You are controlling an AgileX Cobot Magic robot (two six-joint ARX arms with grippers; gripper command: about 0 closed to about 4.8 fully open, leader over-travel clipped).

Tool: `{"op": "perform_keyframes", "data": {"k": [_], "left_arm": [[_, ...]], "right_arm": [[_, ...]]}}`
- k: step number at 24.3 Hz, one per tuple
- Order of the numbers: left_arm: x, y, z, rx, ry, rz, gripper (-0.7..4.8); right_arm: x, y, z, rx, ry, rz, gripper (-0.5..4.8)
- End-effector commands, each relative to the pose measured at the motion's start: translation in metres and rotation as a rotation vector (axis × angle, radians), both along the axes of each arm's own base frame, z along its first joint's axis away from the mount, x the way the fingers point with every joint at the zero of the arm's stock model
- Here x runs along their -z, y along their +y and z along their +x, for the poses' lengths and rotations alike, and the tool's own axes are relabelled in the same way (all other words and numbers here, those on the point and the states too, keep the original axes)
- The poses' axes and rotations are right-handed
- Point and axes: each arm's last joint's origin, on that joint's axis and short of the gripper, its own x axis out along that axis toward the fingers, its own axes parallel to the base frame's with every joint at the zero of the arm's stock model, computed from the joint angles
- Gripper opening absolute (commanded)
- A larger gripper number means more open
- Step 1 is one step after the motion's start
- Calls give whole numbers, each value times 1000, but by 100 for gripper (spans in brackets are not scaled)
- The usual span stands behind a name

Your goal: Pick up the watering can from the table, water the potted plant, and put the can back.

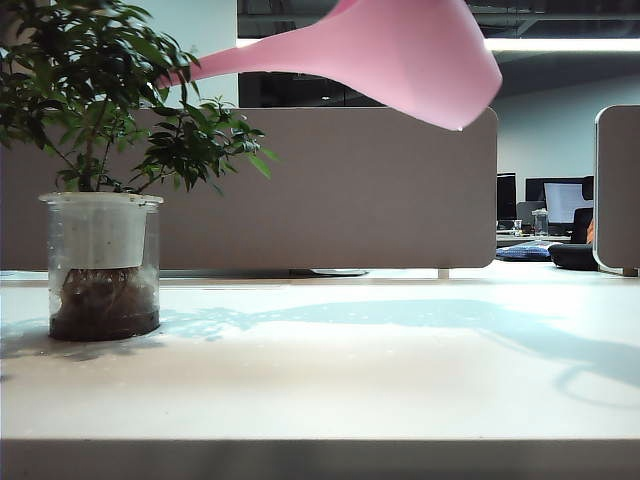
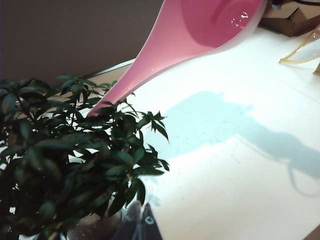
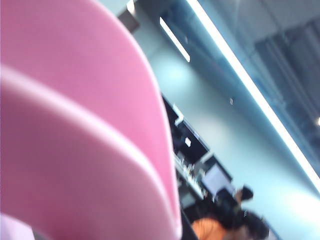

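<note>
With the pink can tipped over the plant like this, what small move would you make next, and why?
Probably hold the tilt, perhaps easing it slightly further. The watering can hangs tipped in the air, its spout tip among the leaves of the potted plant, yet no stream is visible. The right gripper, hidden behind the can, seems to carry it; the left gripper is not visible beside the plant.

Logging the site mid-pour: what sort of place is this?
Probably an open office: grey partition panels behind the table, desks with monitors beyond, strip lights overhead.

no readable txt, labels or nos. in any view
</note>
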Motion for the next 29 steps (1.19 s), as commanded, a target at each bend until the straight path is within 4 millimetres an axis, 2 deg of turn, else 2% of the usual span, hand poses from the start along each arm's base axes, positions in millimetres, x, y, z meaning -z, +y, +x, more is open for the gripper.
{"op": "perform_keyframes", "data": {"k": [1, 12, 22, 29], "left_arm": [[-1, 0, -1, 4, 0, -3, -4], [2, 1, -2, 4, 24, 10, -4], [2, 1, -2, 4, 25, 10, -4], [0, 4, -7, 4, -1, -2, -4]], "right_arm": [[-12, 4, -8, -20, -94, -19, 117], [-15, 9, -11, -37, -131, -40, 117], [-10, 9, -7, 16, -88, -26, 117], [-1, 4, 0, 19, 9, 166, 117]]}}
